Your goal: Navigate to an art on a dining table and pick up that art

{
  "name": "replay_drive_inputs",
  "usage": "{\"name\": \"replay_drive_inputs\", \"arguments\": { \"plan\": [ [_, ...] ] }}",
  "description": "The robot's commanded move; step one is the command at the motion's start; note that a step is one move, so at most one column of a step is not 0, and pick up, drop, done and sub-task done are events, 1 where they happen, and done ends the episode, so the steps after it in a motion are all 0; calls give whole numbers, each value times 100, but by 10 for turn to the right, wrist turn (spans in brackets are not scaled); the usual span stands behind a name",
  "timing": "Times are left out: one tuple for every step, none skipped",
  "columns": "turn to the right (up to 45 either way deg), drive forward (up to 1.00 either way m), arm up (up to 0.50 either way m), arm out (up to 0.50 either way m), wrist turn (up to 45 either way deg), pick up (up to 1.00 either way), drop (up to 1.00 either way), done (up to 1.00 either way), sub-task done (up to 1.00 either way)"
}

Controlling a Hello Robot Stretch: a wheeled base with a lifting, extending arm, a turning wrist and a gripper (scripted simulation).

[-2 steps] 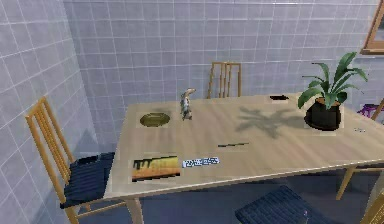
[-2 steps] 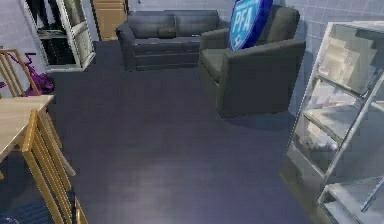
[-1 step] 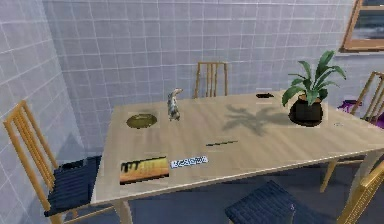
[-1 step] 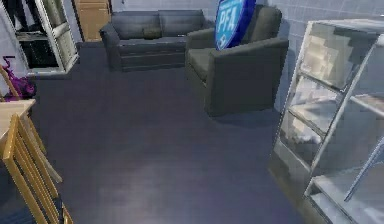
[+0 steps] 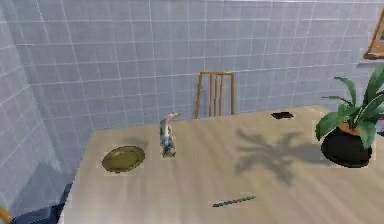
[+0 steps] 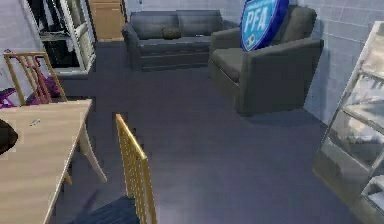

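A small grey-green figurine (image 5: pixel 167 136) stands upright on the light wooden dining table (image 5: pixel 200 180), left of the middle in the forward view. An olive round plate (image 5: pixel 123 158) lies to its left. The table's corner (image 6: pixel 35 150) shows again at the arm side view's left.
A potted plant in a dark pot (image 5: pixel 349 130) stands at the table's right. A thin dark utensil (image 5: pixel 234 201) lies near the front edge and a small dark object (image 5: pixel 282 115) at the back. A wooden chair (image 5: pixel 215 95) stands behind the table against the tiled wall; another chair (image 6: pixel 135 170), a grey sofa (image 6: pixel 175 35) and armchair (image 6: pixel 265 65) stand aside.
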Motion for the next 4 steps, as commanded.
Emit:
{"name": "replay_drive_inputs", "arguments": {
  "plan": [
    [-450, 0, 0, 0, 0, 0, 0, 0, 0],
    [-450, 0, 0, 0, 0, 0, 0, 0, 0],
    [0, 0, 50, 0, 0, 0, 0, 0, 0],
    [0, 0, 38, 0, 0, 0, 0, 0, 0]
  ]
}}
